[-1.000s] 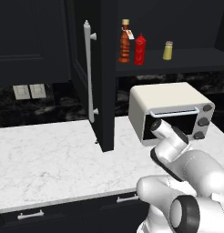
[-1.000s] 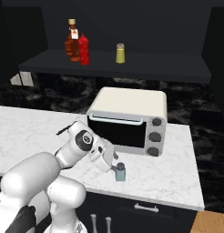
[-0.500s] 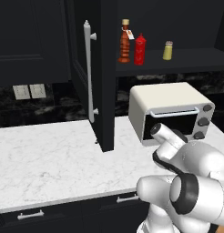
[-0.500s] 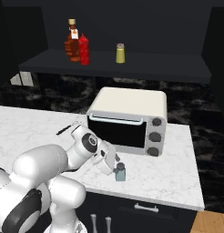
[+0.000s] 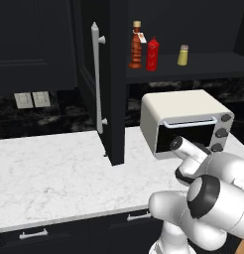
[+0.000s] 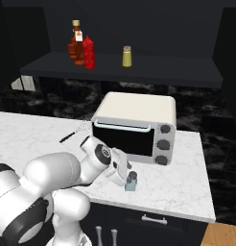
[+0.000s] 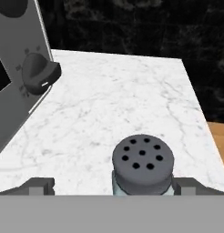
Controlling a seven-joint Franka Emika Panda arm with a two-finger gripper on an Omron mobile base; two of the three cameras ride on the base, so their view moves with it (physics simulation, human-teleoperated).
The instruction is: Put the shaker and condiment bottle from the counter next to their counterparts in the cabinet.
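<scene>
I have the pincer (image 7: 111, 185) spread wide with the shaker (image 7: 142, 164) on the counter (image 7: 114, 109) between its tips, off-centre; closing now may tip it toward the toaster oven (image 6: 134, 127).
</scene>
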